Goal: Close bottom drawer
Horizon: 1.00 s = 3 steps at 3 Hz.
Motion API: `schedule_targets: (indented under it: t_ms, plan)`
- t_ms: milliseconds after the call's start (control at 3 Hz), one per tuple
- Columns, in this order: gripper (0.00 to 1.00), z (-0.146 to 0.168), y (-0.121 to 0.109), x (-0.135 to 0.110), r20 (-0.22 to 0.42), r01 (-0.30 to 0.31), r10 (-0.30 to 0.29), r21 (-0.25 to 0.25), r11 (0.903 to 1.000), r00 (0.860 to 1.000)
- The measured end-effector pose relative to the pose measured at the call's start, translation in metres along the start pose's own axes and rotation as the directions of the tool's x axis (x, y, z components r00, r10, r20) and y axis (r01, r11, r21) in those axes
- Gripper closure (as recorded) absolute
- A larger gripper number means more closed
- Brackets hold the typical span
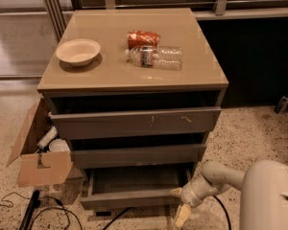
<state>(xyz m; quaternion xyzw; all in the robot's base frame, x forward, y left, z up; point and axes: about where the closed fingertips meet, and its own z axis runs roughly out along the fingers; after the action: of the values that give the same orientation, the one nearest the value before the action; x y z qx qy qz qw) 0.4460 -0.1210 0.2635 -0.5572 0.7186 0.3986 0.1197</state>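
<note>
Leftmost, at the lower left of the frame, an open cardboard box (41,164) is being kept on the floor just beside the cabinet (220,96), with black cables (33,210) being trailed below it. On the counter (134,80), in the upper half of the frame, a pale bowl (78,51) is being carried at the left. A red can (143,38) and a clear plastic bottle (156,57), both on their sides and touching, are being carried nearer the centre.

The bottom drawer (129,199) is being found at the lower centre of the frame, drawn out further than the two upper drawers (134,121), so that its shallow grey tray (139,178) is being exposed.

At the lower right, the gripper (177,206) is being held at the right end of that drawer's front, at or very near the panel; contact cannot be confirmed. Its fingers (181,217) are being held spread apart, with nothing being clasped between them. The white arm (221,176) is being extended from the lower right corner of the frame.

The closing step is judged to be only just being begun, since the drawer is well open. A straight push towards the cabinet is being called for next. The front should be pressed squarely rather than at its corner alone, lest the drawer be skewed on its runners.
</note>
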Motion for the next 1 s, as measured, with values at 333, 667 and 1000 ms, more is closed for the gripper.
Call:
schedule_targets:
  t_ms: [333, 667, 1000]
  plan:
    - [0.03, 0.0051, 0.0274, 0.0091, 0.033, 0.005, -0.005, -0.01, 0.9999, 0.999]
    - [0.21, 0.0061, 0.0303, 0.0108, 0.035, 0.002, -0.002, -0.014, 0.9999, 0.999]
    - [0.52, 0.0066, 0.0316, 0.0101, 0.033, 0.003, -0.003, -0.012, 0.9999, 0.999]
